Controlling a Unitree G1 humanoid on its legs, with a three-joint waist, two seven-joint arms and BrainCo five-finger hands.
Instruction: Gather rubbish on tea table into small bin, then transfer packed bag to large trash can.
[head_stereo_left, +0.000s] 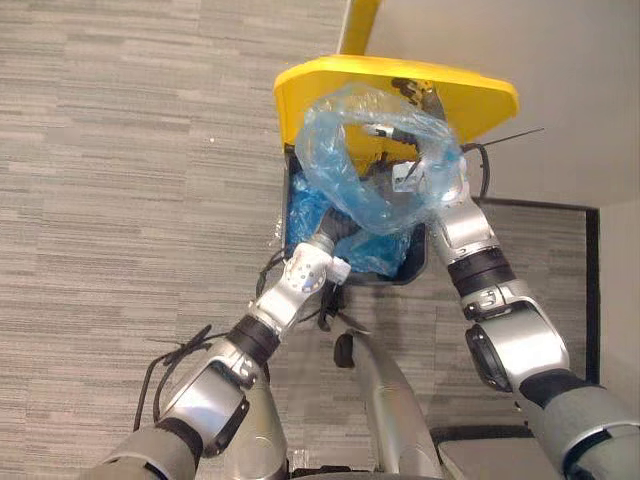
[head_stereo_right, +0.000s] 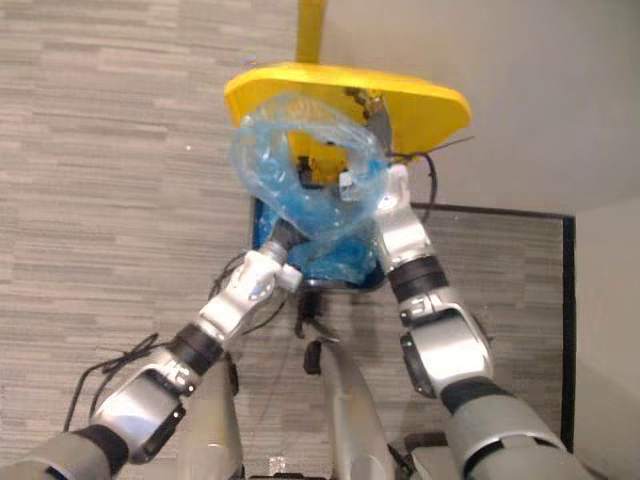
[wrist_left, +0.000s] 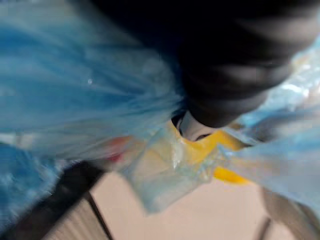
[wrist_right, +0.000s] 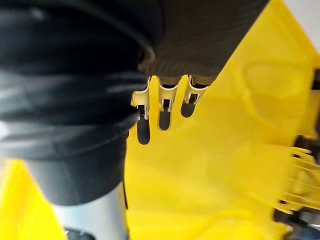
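- One see-through blue bag (head_stereo_left: 350, 175), held up in the air between the two hands, right over the open can; bunched into a loose loop, the lower part sagging toward the can's mouth.
- One large trash can (head_stereo_left: 420, 268), dark-walled, on the floor just ahead.
- One yellow lid (head_stereo_left: 475, 95), swung up and standing behind the bag.
- One blue liner (head_stereo_left: 303, 215) inside the can, crumpled along the near and left walls.
- Left hand (head_stereo_left: 337, 231) reaching up from the lower left and buried in the bag's lower fold; in the wrist view, blue film bunched tight against the dark cover. Open or closed: cannot tell, hidden by the plastic.
- Right hand (wrist_right: 200, 35) raised on the right side, up against the lid, with the top of the bag's loop draped over it in the head views.
- Right fingers (wrist_right: 161, 100) stretched out in a row toward the yellow surface, not curled round anything; hand relaxed, unclenched.
- Floor (head_stereo_left: 120, 180) of grey striped planks to the left, pale wall (head_stereo_left: 580, 70) behind the can.
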